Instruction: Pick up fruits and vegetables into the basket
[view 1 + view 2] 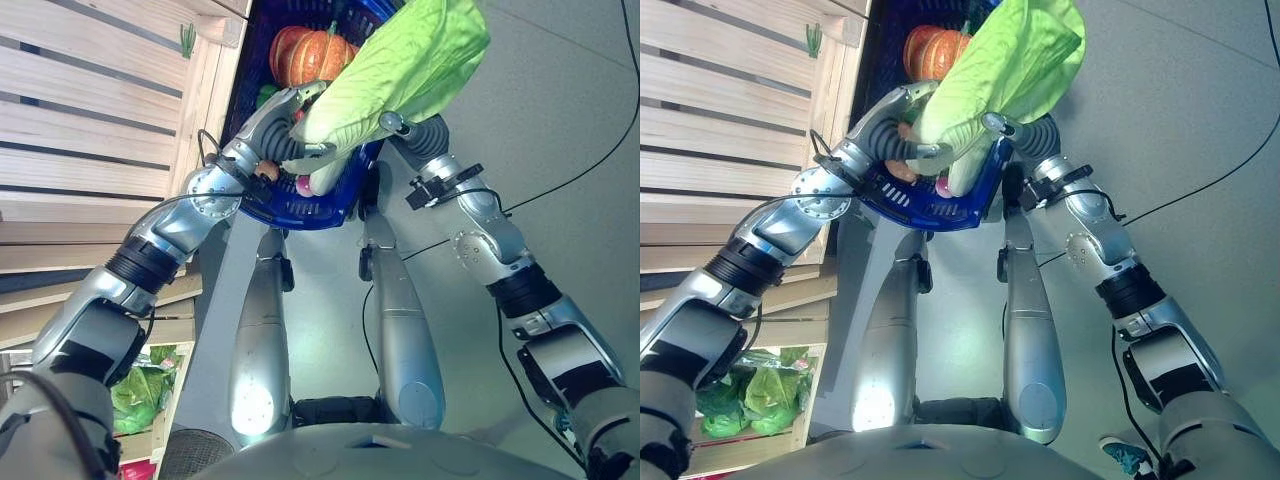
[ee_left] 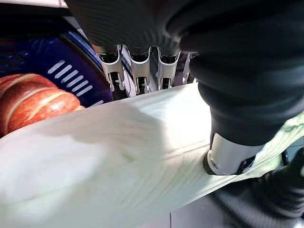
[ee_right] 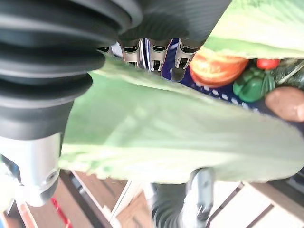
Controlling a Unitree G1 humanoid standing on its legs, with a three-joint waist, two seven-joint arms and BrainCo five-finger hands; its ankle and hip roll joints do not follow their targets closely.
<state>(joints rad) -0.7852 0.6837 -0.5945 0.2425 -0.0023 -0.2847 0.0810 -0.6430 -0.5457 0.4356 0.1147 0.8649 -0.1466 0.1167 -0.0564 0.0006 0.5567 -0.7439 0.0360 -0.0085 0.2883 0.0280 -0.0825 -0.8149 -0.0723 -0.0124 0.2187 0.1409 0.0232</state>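
- The left hand [image 1: 283, 128] has its fingers [image 2: 135, 76] curled over the pale stalk end of the cabbage [image 1: 395, 70] with the thumb [image 2: 228, 154] pressed in from the other side, so it grips the stalk; the right hand [image 1: 1015, 130] is still open around the leafy green end, fingers [image 3: 156, 53] spread over the leaves and thumb below.
- The cabbage hangs between both hands just above the blue basket [image 1: 310, 205], slanted, its stalk low over the near rim and its leaves high; it is not yet set down.
- Risk, as I judge it: the leaves are soft, so the right hand's coming hold may slip or tear; the long head could then swing and catch the rim.
- The basket already holds a pumpkin [image 1: 310, 55], a green pepper [image 3: 251, 84], a potato [image 3: 285, 103] and something red [image 3: 268, 63]; little room is left, so the cabbage may perch on top and roll out to the floor.
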